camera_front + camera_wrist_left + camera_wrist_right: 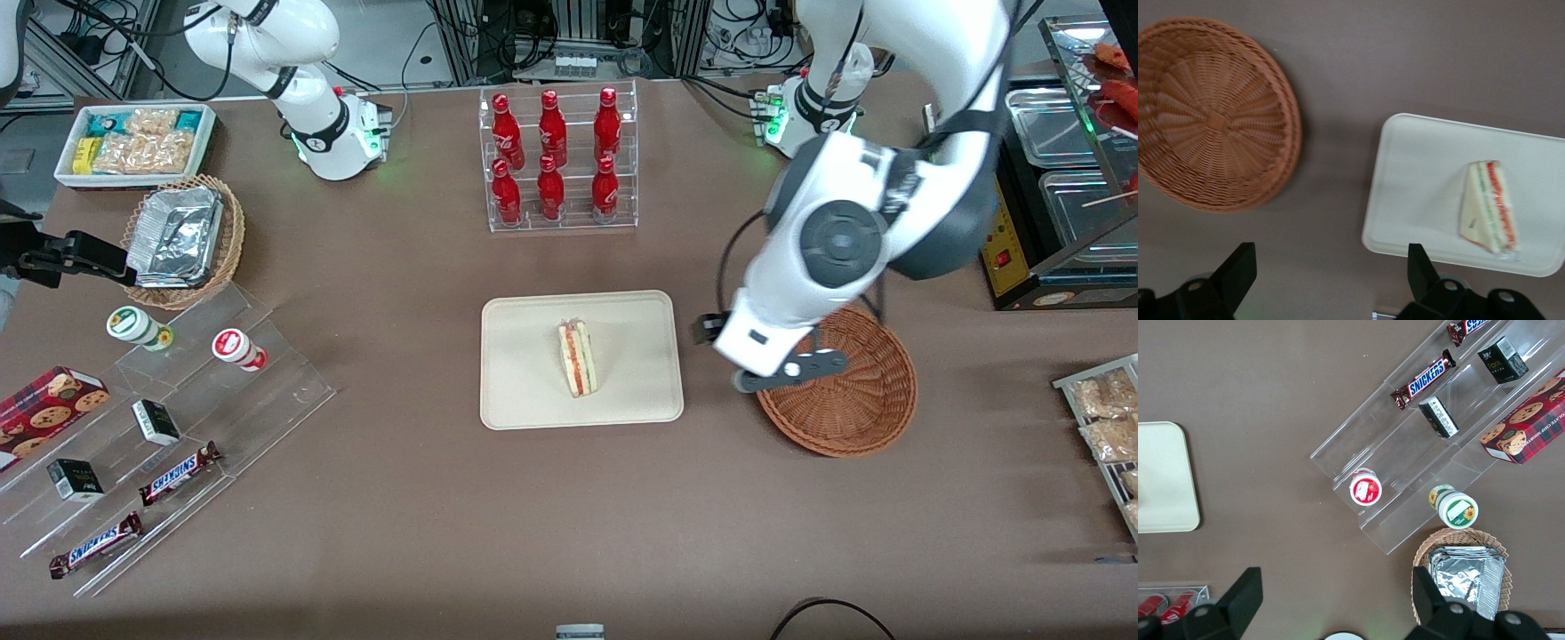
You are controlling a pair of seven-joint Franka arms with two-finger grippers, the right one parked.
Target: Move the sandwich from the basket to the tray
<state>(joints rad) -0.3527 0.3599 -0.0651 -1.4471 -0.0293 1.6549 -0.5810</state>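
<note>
The sandwich (578,358), a pale bread wedge with red and green filling, lies on the cream-beige tray (524,391) in the middle of the table. It also shows in the left wrist view (1488,207) on the tray (1418,167). The reddish-brown wicker basket (853,400) stands beside the tray toward the working arm's end, and the left wrist view shows it empty (1211,120). My left gripper (711,331) hangs above the table between basket and tray. In the left wrist view the gripper (1330,257) is open and holds nothing.
A clear rack of red bottles (556,160) stands farther from the front camera than the tray. Clear display steps with snack bars (169,418), a tan basket with foil trays (182,240) and a white snack bin (133,142) lie toward the parked arm's end. Snack packets (1107,427) lie at the working arm's end.
</note>
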